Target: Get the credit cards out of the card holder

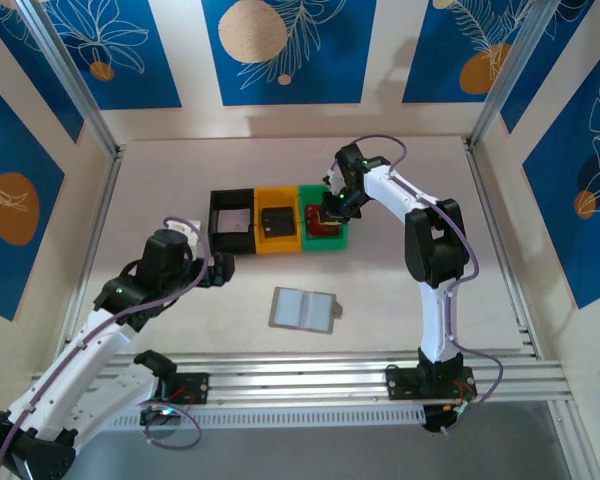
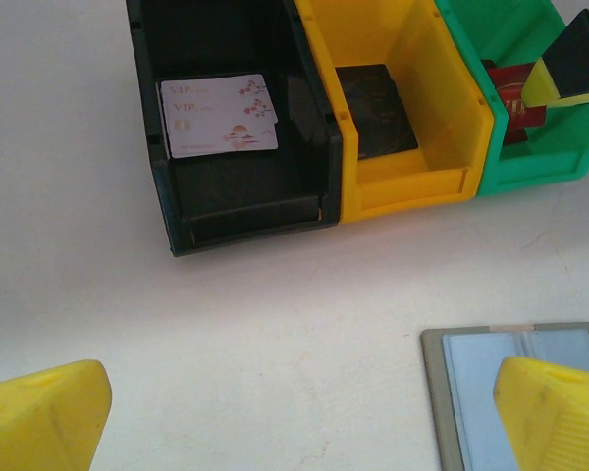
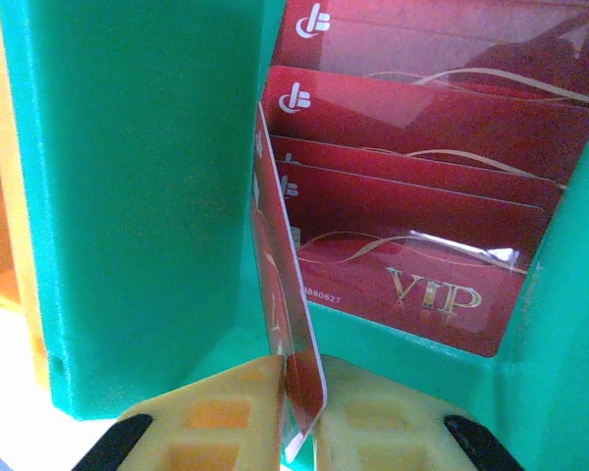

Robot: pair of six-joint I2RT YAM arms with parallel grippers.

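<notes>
Right wrist view: the right gripper [image 3: 299,392] pinches one red card [image 3: 287,314] by its lower edge. The card stands on edge, tilted, close against the inner wall of the green bin [image 3: 137,196]. The grasp looks light and takes only a small part of the card.

The main risk, as I judge it, is that the card, once let go, stays propped against the wall instead of lying flat on the other red cards [image 3: 422,128]. It could also catch on a fingertip and ride out of the bin as the arm lifts. A fingertip that knocks the bin wall could push the whole bin out of line.

The left gripper [image 2: 294,417] is spread wide and holds nothing. It hovers over the table [image 2: 226,324], near the card holder [image 1: 303,308]. The card holder lies open and flat on the table in front of the bins, well apart from the right gripper, and its pale panels look empty.

Count:
- three bins: a black bin [image 2: 236,211], a yellow bin [image 2: 402,186] and the green one
- one card holder
- two grippers
- about five red cards fanned in the green bin, plus the held one
- at least two overlapping white cards [image 2: 221,116] in the black bin
- one dark card [image 2: 378,108] visible in the yellow bin
</notes>
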